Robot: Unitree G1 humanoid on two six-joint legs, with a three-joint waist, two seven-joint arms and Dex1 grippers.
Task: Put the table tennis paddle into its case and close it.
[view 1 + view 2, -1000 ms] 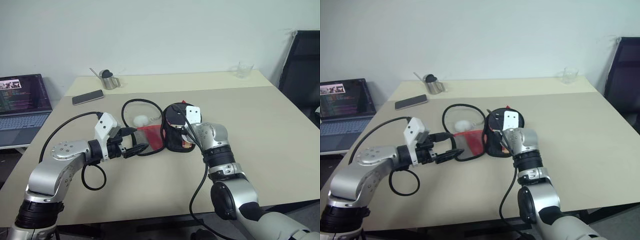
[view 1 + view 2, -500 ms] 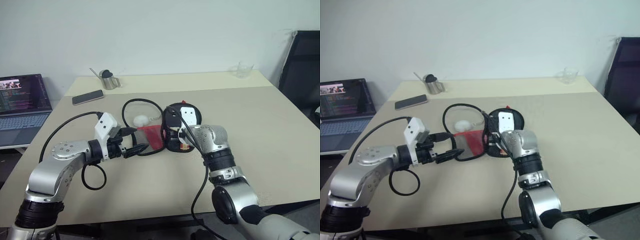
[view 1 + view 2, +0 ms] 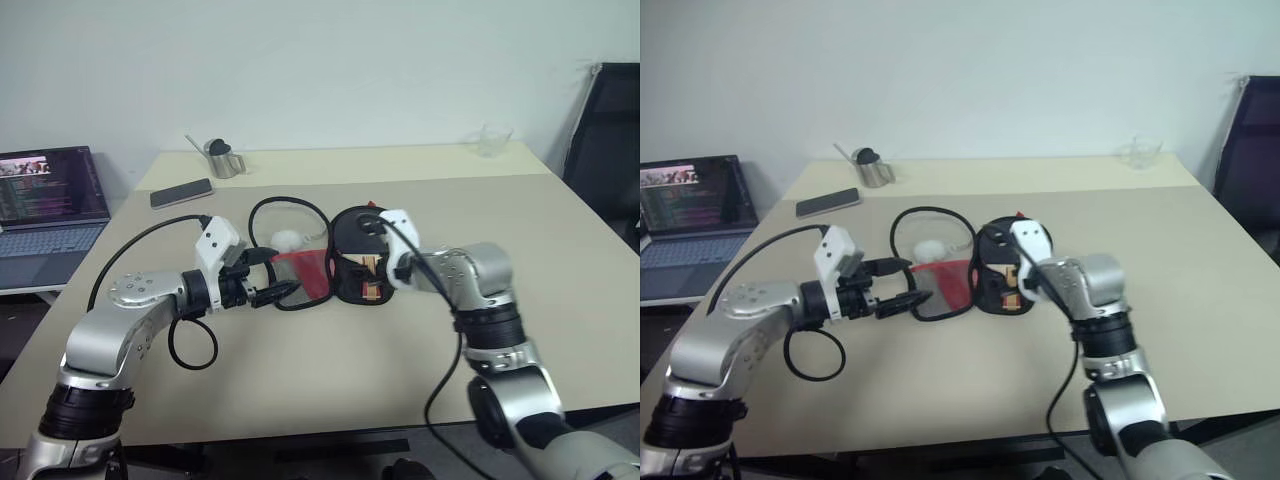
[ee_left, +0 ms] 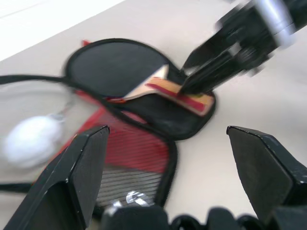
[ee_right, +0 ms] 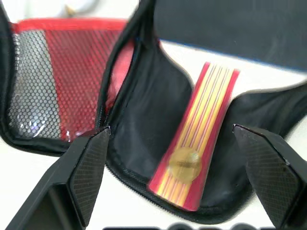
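Note:
The table tennis paddle (image 3: 352, 234) lies in the black half of the open case (image 3: 343, 292) at the table's middle, black face away from me, striped handle (image 5: 201, 124) toward me. The case's lid, with its red mesh panel (image 3: 306, 272) and a white ball (image 3: 285, 238), lies spread to the left. My right gripper (image 5: 170, 130) is open, its fingers wide on either side of the handle and just above it, holding nothing. My left gripper (image 3: 272, 278) is open at the near left edge of the red panel, empty.
A black phone (image 3: 181, 193) and a metal cup (image 3: 224, 160) sit at the far left of the table (image 3: 560, 260). A laptop (image 3: 45, 200) stands on a side surface to the left. A glass (image 3: 490, 140) is at the far right corner, and a black chair (image 3: 605, 130) is beyond it.
My right gripper has opened wide and let go of the paddle handle, the arm swinging outward. The left gripper has edged slightly forward.

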